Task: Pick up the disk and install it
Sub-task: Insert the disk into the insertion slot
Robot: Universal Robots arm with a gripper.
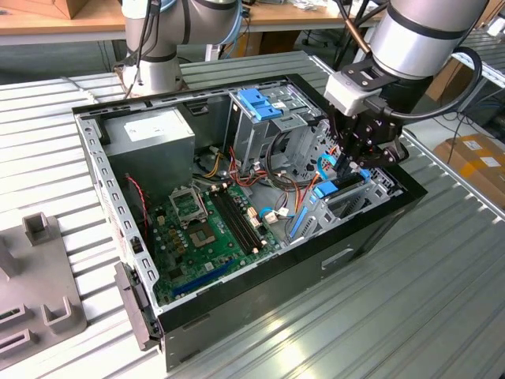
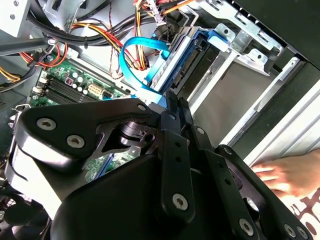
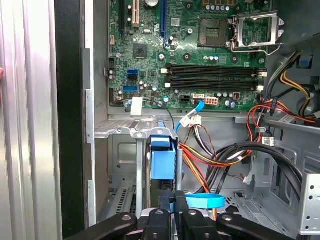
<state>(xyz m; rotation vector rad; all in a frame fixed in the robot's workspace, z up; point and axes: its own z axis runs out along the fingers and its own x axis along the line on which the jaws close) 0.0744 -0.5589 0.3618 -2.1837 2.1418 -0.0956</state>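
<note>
The disk (image 1: pixel 314 204) stands on edge in the drive bay at the front corner of the open computer case (image 1: pixel 371 229), on the exterior view's right. Its blue rail (image 2: pixel 172 60) slopes down into the silver bay, and its blue end tab (image 3: pixel 163 162) points up toward my wrist. My gripper (image 1: pixel 347 164) hangs straight over it. In both wrist views the black fingers (image 3: pixel 161 220) stand close together, beside the blue loop. My gripper (image 3: pixel 174 210) (image 2: pixel 173 100) is shut.
A thin blue flat cable (image 2: pixel 131 47) loops beside the disk, among red, yellow and black wire bundles (image 3: pixel 220 155). The motherboard (image 1: pixel 205 229) lies on the case floor. A blue bracket with a metal cage (image 1: pixel 264 103) sits at the back. A person's hand (image 2: pixel 282 172) rests outside the case wall.
</note>
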